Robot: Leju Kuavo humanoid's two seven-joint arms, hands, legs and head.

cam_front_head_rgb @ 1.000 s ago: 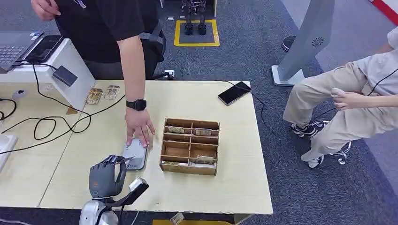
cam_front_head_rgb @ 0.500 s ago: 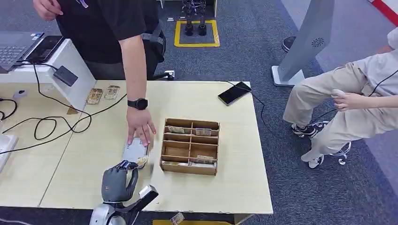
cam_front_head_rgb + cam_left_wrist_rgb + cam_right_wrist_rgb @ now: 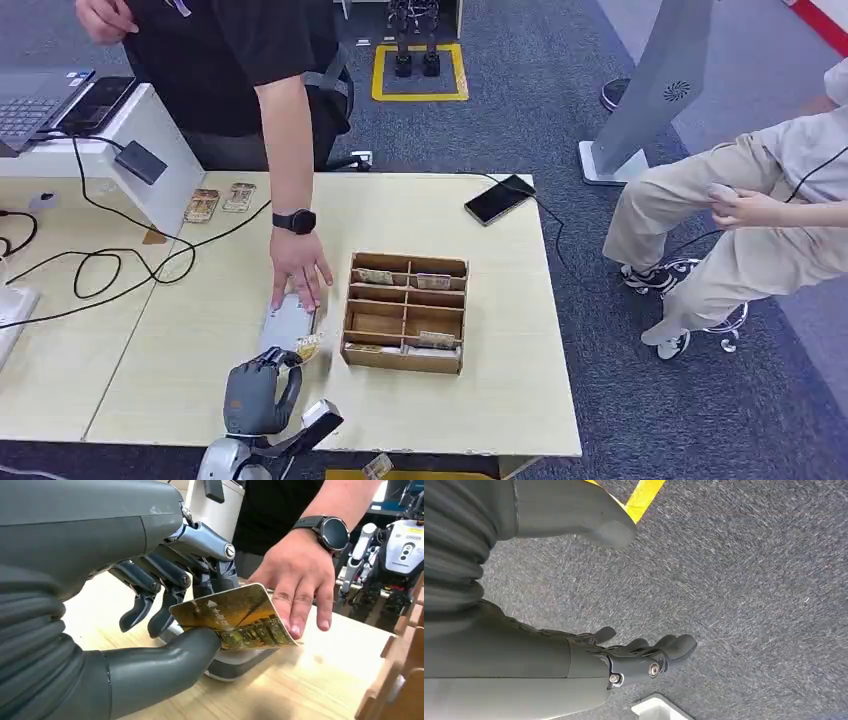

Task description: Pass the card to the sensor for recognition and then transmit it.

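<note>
My left hand (image 3: pixel 257 394) is near the table's front edge and pinches a yellow-brown card (image 3: pixel 235 618) between thumb and fingers. The card (image 3: pixel 307 347) hangs just over the near end of the grey sensor pad (image 3: pixel 286 320), which lies left of the wooden box. A person's hand (image 3: pixel 298 268) with a black watch rests its fingers on the sensor's far end; in the left wrist view that person's hand (image 3: pixel 300 575) is right behind the card. My right hand (image 3: pixel 644 660) hangs over grey carpet, fingers apart, holding nothing.
A wooden compartment box (image 3: pixel 406 312) with several cards stands right of the sensor. Black cables (image 3: pixel 110 262) cross the table's left half. A phone (image 3: pixel 499 198) lies at the far right corner. A seated person (image 3: pixel 760 210) is off to the right.
My left hand has moved right and toward the front edge with the card, bringing it over the sensor's near end. The person's hand stays on the sensor.
</note>
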